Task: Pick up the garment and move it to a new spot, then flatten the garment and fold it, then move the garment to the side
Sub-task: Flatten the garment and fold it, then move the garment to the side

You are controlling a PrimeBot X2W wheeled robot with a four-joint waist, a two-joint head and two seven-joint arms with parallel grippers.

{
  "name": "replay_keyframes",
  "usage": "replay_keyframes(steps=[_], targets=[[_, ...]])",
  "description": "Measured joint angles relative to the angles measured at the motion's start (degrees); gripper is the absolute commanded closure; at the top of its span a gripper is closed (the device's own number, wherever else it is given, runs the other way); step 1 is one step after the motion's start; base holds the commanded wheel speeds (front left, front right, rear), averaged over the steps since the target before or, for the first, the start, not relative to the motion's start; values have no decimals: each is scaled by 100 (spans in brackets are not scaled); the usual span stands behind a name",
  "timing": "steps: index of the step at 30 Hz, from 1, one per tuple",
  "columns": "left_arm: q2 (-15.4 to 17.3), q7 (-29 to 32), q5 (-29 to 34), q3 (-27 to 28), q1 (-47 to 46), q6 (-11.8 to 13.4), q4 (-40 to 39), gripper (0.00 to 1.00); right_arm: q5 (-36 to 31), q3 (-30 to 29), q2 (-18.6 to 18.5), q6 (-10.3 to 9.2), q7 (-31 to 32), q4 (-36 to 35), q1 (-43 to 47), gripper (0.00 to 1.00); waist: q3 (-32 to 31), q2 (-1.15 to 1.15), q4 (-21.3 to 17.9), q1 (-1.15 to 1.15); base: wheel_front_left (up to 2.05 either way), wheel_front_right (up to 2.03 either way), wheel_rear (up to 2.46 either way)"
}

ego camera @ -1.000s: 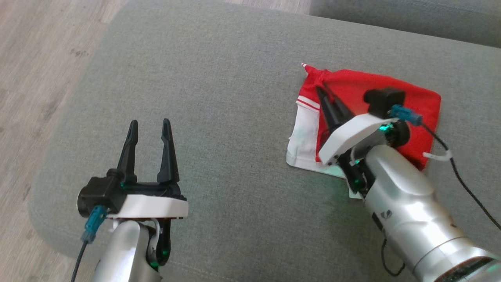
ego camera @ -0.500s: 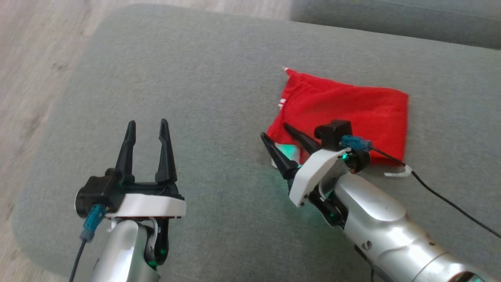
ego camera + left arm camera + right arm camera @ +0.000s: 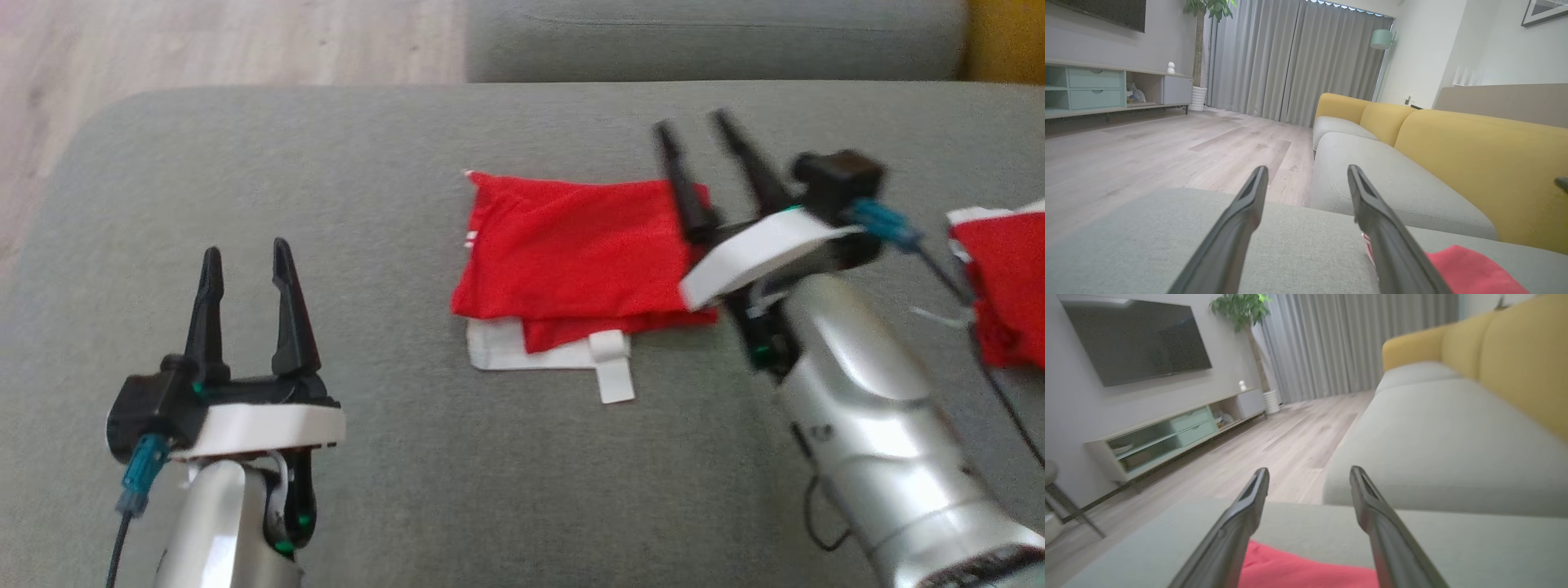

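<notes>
Grey seat cushion (image 3: 408,457) is carrying the red garment (image 3: 571,253), which is lying folded near its middle, with a white layer peeking out along the near edge. Another red cloth (image 3: 1004,286) is lying at far right. Right gripper (image 3: 692,125), clenched on the red fabric a second ago, is now standing released, fingers spread, over the garment's right edge. Left gripper (image 3: 246,253) is hovering released, well apart. The fold is looking finished; moving it aside is remaining.
</notes>
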Motion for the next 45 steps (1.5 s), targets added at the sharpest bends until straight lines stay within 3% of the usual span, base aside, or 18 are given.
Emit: replay_keyframes(steps=[4, 8, 15, 23, 28, 34, 45], targets=[[-2, 0, 1, 64, 113, -1, -21, 0, -1310, -1419, -42, 0, -19, -592, 456, 0, -54, 0, -311, 0, 0, 0, 0], [-3, 0, 63, 94, 227, -3, -19, 0, -2009, -2324, -29, 0, -35, -1422, 1579, 0, -100, 0, -526, 0, 0, 0, 0], [0, 0, -4, 133, 607, 11, 34, 0, -2119, -2661, 60, 0, -35, -2543, 2904, 0, -163, 0, -684, 0, 0, 0, 0], [0, 0, 101, 122, 743, 44, 78, 0, -2137, -2750, 71, 0, -35, -2785, 3162, 0, -59, 0, -642, 0, 0, 0, 0], [1, 0, 101, 11, 538, 42, 59, 0, -2365, -2751, 73, 0, -18, -2555, 3032, 0, 134, 0, -510, 1, 0, 0, 0], [-1, 0, 149, -136, 290, -8, 56, 0, -2350, -2585, 69, 0, 291, -1950, 2257, 0, 407, 0, -290, 1, 0, 0, 0], [-2, 0, 142, -372, 60, -30, 136, 0, -1727, -2118, 54, 0, 984, -116, 1106, 0, 784, 0, 254, 1, 0, 0, 0]])
